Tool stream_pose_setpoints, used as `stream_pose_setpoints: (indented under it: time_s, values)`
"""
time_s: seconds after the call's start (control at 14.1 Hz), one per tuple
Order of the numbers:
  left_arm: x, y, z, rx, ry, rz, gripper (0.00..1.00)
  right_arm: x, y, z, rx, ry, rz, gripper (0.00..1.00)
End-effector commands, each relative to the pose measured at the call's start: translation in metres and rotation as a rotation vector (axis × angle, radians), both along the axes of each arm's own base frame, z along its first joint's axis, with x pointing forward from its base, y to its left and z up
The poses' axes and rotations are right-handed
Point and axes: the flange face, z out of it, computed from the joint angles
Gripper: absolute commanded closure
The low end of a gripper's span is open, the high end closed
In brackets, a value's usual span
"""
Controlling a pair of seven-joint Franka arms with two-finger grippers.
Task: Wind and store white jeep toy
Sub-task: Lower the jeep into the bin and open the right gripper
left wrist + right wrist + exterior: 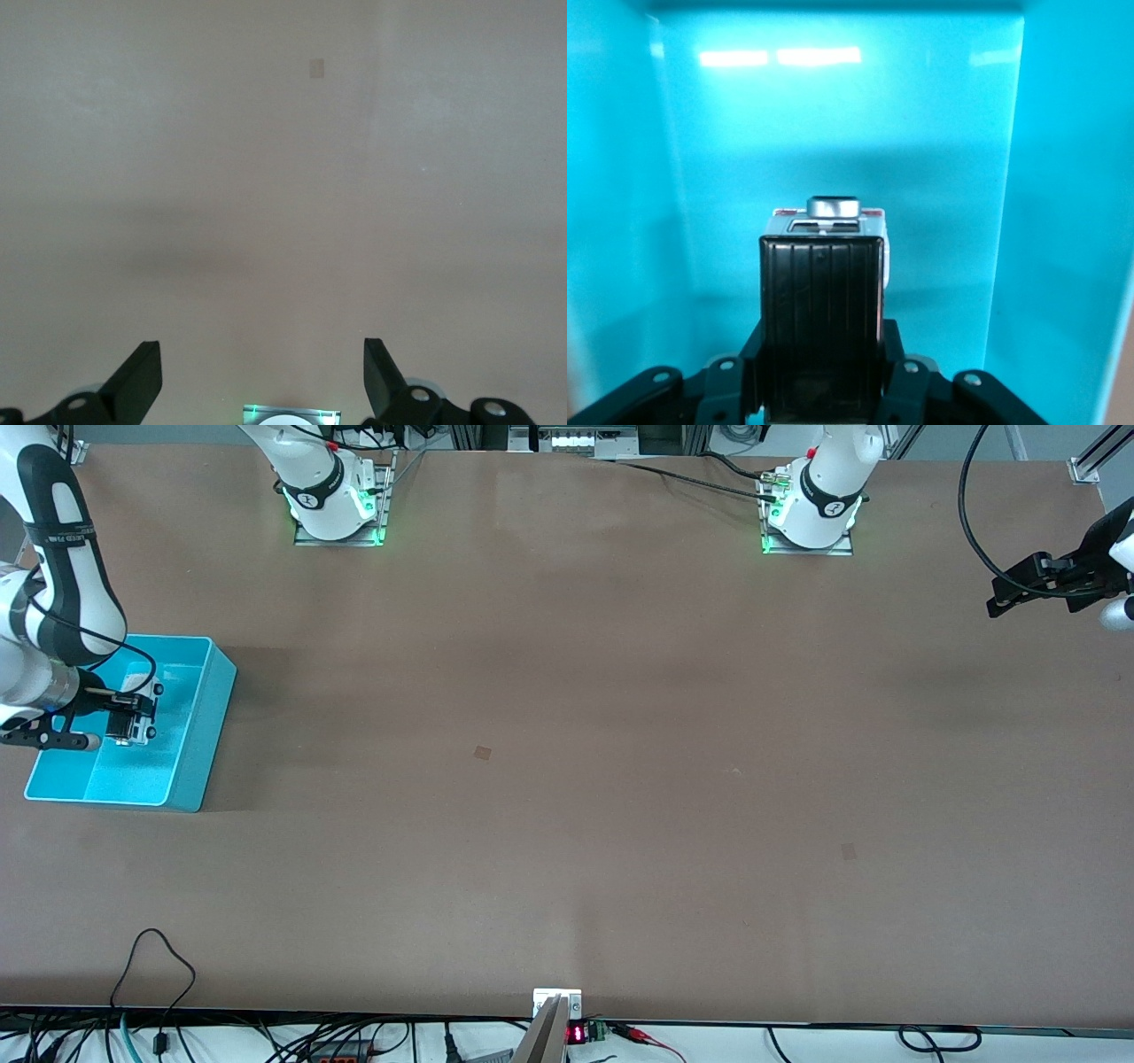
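The white jeep toy [135,726] is inside the turquoise bin [202,726] at the right arm's end of the table. My right gripper [124,710] reaches into the bin and is shut on the toy. In the right wrist view the jeep toy's ribbed black roof [822,301] fills the space between the fingers [897,354] of the right gripper [822,354]. Turquoise bin walls [833,115] close in on both sides. I cannot tell whether the toy touches the bin floor. My left gripper [999,600] waits open in the air over the left arm's end of the table, and the left gripper [260,354] holds nothing.
The two arm bases [337,509] [811,518] stand along the table edge farthest from the front camera. A small brown patch [482,752] marks the table's middle. Cables [155,974] lie at the near edge.
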Motion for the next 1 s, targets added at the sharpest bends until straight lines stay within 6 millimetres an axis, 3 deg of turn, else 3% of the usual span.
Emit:
stream_pose_setpoints:
  time_s: [0.0, 0.14, 0.28, 0.36, 0.57, 0.71, 0.93]
  values:
    - [0.005, 0.002, 0.000, -0.016, -0.012, 0.009, 0.00, -0.028, -0.006, -0.030, -0.004, -0.035, 0.022, 1.00]
    - [0.007, 0.001, -0.003, -0.016, -0.006, 0.006, 0.00, -0.035, -0.014, -0.043, 0.002, -0.028, 0.019, 1.00]
    - [0.005, -0.007, 0.001, -0.019, -0.005, -0.008, 0.00, -0.035, -0.015, -0.044, 0.004, -0.023, 0.016, 0.98]
    - [0.002, -0.008, 0.003, -0.019, -0.003, -0.011, 0.00, -0.036, -0.016, -0.044, 0.005, -0.022, 0.014, 0.89]
    - [-0.001, -0.008, 0.005, -0.021, 0.015, -0.009, 0.00, -0.033, -0.010, -0.039, 0.008, -0.013, 0.018, 0.00]
    - [-0.007, -0.007, 0.002, -0.023, 0.050, -0.008, 0.00, -0.027, -0.010, -0.018, 0.008, -0.019, 0.020, 0.00]
    - [-0.006, -0.020, 0.006, -0.018, 0.034, -0.032, 0.00, -0.001, 0.015, 0.043, 0.014, -0.020, 0.088, 0.00]
